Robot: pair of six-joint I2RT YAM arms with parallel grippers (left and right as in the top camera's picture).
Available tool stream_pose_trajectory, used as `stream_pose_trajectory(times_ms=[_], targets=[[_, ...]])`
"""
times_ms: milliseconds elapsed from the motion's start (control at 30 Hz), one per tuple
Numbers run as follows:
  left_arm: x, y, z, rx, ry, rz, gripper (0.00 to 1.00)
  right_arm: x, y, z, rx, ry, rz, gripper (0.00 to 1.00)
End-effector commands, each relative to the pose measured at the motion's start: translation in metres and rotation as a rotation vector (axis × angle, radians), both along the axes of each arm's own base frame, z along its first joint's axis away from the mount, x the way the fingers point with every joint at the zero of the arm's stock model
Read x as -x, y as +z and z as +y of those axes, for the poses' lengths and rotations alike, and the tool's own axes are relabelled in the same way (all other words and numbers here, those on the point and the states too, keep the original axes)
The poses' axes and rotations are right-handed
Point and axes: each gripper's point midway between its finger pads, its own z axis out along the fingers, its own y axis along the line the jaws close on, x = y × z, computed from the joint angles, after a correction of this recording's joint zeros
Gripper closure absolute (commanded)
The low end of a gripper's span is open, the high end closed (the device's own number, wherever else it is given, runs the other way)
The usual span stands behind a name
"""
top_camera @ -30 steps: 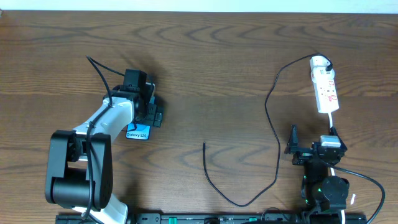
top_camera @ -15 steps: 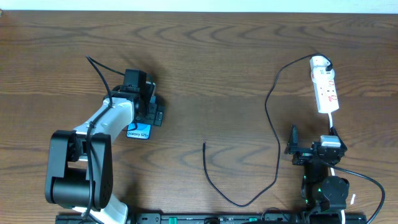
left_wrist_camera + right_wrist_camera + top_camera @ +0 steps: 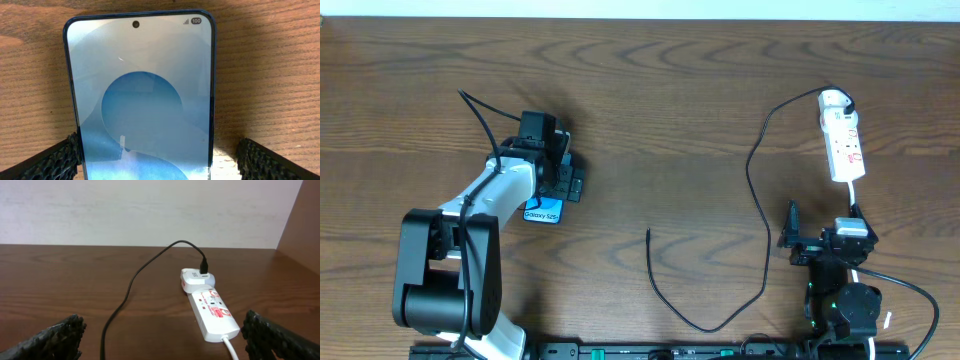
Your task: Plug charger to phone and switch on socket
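Both wide: left claw [image 3: 160, 162] flanks phone [image 3: 140, 75] edges; right claw [image 3: 162, 340] faces socket [image 3: 212, 312].

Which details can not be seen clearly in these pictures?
- Phone lower end: cut off by the left wrist view's bottom edge; overhead, it shows only small.
- Socket switches: too small in both views to tell on or off.
- Charger free tip: overhead only, too small to show its shape.
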Motion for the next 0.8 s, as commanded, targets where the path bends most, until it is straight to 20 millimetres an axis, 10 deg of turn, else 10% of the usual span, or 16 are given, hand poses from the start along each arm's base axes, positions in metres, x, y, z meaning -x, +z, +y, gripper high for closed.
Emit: stream_pose_trajectory(times_ms=[0, 767], targets=[[0.0197, -0.0222, 0.006, -0.033, -0.005, 0.079, 0.02, 0.0005, 0.0, -0.0028, -0.014, -0.015, -0.003, 0.01], [0.0197, -0.0222, 0.0062, -0.034, -0.005, 0.078, 0.09, 0.0005, 0.0001, -0.0028, -0.014, -0.015, -0.003, 0.01]])
